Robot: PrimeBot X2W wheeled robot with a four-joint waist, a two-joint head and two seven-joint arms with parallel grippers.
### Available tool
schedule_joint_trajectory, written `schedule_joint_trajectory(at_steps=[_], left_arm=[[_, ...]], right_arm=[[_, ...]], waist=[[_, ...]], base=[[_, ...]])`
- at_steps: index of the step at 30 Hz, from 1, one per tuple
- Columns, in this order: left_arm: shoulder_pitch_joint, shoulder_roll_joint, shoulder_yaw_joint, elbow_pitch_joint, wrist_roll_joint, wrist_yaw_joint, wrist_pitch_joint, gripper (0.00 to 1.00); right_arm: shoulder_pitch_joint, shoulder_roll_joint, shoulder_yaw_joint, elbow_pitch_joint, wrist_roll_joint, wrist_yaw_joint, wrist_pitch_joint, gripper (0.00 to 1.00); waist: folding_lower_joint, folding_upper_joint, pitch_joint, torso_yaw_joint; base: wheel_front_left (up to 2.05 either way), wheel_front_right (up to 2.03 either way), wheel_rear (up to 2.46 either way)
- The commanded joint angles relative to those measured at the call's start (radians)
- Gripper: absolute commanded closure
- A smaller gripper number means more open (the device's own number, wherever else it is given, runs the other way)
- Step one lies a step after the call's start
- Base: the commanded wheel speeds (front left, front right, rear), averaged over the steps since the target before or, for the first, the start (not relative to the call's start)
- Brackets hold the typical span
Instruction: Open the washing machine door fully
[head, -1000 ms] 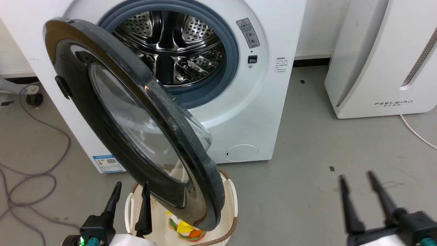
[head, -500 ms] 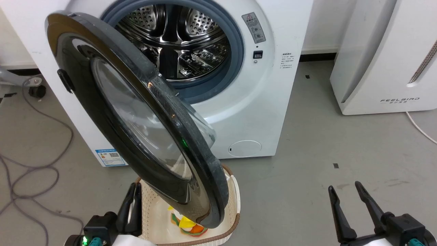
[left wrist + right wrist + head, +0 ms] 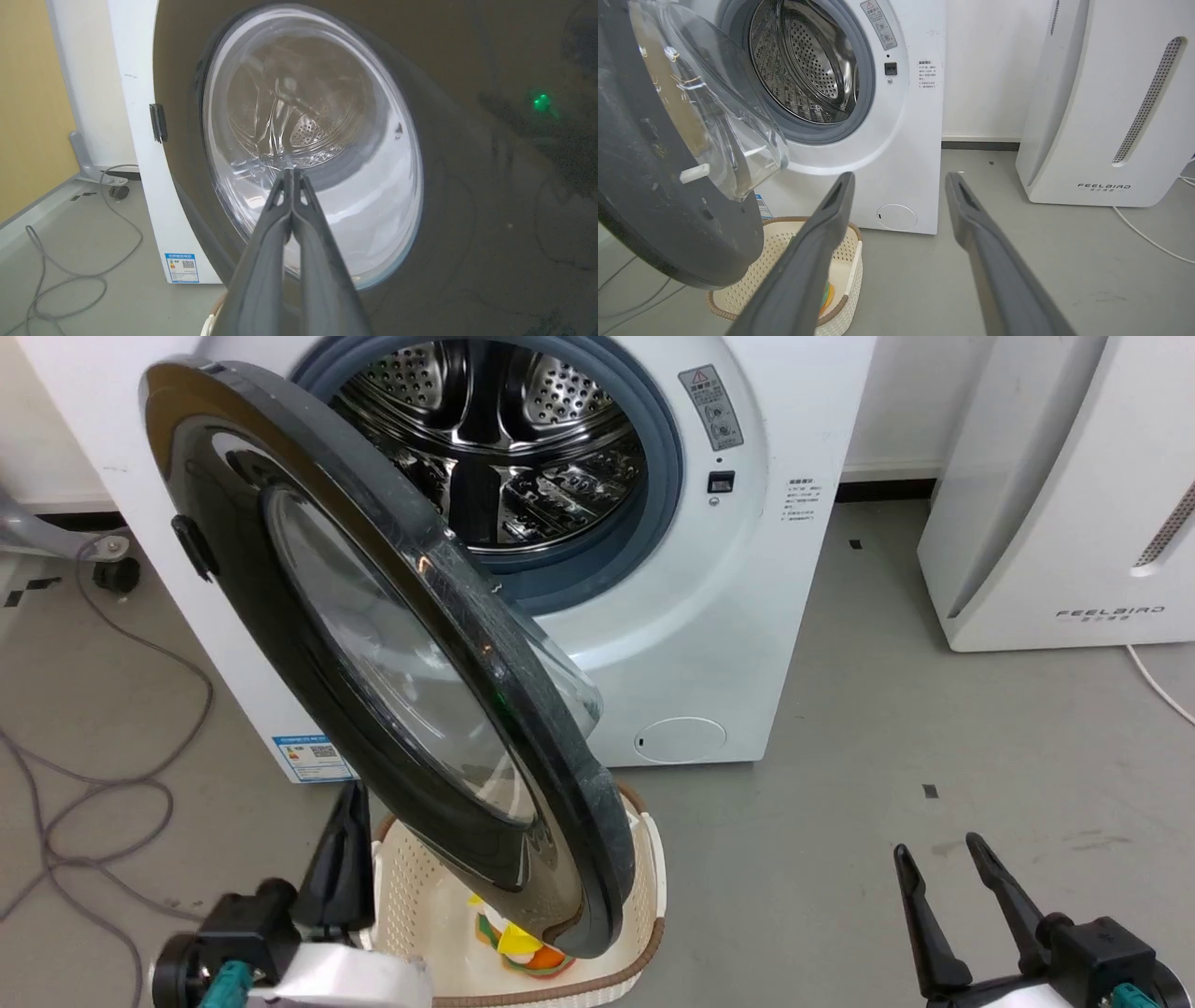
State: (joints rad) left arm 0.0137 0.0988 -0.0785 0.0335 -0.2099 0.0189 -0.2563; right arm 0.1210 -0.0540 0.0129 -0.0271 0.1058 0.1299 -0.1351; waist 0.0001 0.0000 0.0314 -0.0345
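Note:
The washing machine door (image 3: 233, 551) stands partly open, its glossy black outer face and glass window (image 3: 392, 653) turned to the left. Behind it the white washing machine (image 3: 747, 616) shows its grey gasket and steel drum (image 3: 504, 439). My left gripper (image 3: 353, 793) is shut with nothing in it, low by the door's outer face. In the left wrist view the left gripper (image 3: 290, 171) points at the glass window (image 3: 327, 140); whether it touches is unclear. My right gripper (image 3: 937, 845) is open over the floor to the right, and the right wrist view shows this right gripper (image 3: 900, 175) facing the machine (image 3: 915, 140).
A cream basket (image 3: 411, 896) with colourful items sits on the floor under the door's lower edge. The white FEELBIRD appliance (image 3: 1074, 523) stands to the right. Grey cables (image 3: 112, 784) loop over the floor at the left, near a castor (image 3: 117, 574).
The left gripper has gone from open to shut and sits closer to the door's outer face. The head camera has shifted a little. The door's angle looks the same.

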Motion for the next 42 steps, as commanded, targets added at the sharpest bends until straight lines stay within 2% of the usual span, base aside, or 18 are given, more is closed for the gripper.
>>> schedule_joint_trajectory(at_steps=[1,12,20,27,30,38,42], left_arm=[[-0.018,-0.001,0.003,-0.019,-0.002,0.006,-0.003,1.00],[-0.174,-0.005,-0.013,-0.425,0.030,0.033,-0.004,1.00],[-0.315,-0.027,-0.176,-0.565,0.032,-0.008,0.028,1.00],[-0.315,-0.041,-0.398,-0.539,-0.003,-0.036,0.126,1.00],[-0.287,-0.043,-0.471,-0.505,-0.022,-0.035,0.180,1.00],[-0.175,-0.044,-0.568,-0.398,-0.073,0.008,0.317,1.00],[-0.156,-0.044,-0.577,-0.312,-0.080,0.023,0.335,1.00]], right_arm=[[-0.010,0.004,0.001,0.003,0.009,0.001,-0.006,0.00],[-0.005,0.004,0.000,-0.007,0.007,0.001,0.000,0.00],[-0.008,0.004,0.005,-0.004,0.008,0.001,0.000,0.00],[-0.007,0.004,0.007,-0.002,-0.003,0.001,-0.001,0.00],[-0.010,0.004,0.010,0.001,-0.002,0.001,-0.003,0.00],[-0.027,0.004,0.012,0.022,0.004,0.001,-0.013,0.00],[-0.036,0.004,0.013,0.033,0.003,0.001,-0.017,0.00]], waist=[[-0.0001,0.0000,-0.002,0.002],[-0.0001,0.0000,-0.001,0.015],[-0.0001,0.0000,0.003,0.008],[-0.0001,0.0000,0.007,-0.003],[-0.0001,0.0000,0.014,-0.007],[-0.0001,0.0000,0.033,-0.016],[-0.0001,0.0000,0.037,-0.019]], base=[[0.00,0.00,0.00],[0.00,0.00,0.00],[0.00,0.00,0.00],[0.00,0.00,0.00],[0.00,0.00,0.00],[0.00,0.00,0.00],[0.00,0.00,0.00]])
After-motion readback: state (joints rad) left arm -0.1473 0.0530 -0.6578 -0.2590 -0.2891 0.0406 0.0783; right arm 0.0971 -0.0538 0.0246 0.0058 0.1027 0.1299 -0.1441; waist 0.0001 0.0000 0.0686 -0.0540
